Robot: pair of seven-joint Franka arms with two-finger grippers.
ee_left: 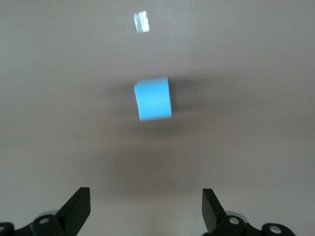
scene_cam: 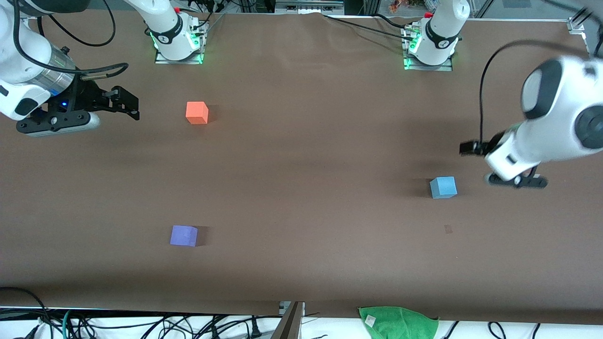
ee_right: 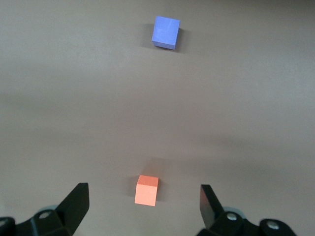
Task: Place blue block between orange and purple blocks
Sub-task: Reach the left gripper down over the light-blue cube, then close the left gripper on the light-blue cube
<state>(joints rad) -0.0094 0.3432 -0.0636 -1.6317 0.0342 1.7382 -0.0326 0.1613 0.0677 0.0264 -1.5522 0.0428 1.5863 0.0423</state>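
The light blue block (scene_cam: 443, 187) sits on the brown table toward the left arm's end. The orange block (scene_cam: 197, 113) and the purple block (scene_cam: 183, 235) sit toward the right arm's end, with the purple one nearer the front camera and a wide gap between them. My left gripper (scene_cam: 471, 148) hovers beside the blue block, open and empty. In the left wrist view the blue block (ee_left: 153, 100) lies ahead of the spread fingers (ee_left: 78, 204). My right gripper (scene_cam: 126, 103) is open and empty beside the orange block. The right wrist view shows the orange block (ee_right: 146, 190) and the purple block (ee_right: 166, 32).
A green cloth (scene_cam: 398, 322) lies at the table's front edge, with cables along that edge. A small pale mark (scene_cam: 448, 229) is on the table, nearer the front camera than the blue block; it also shows in the left wrist view (ee_left: 141, 21).
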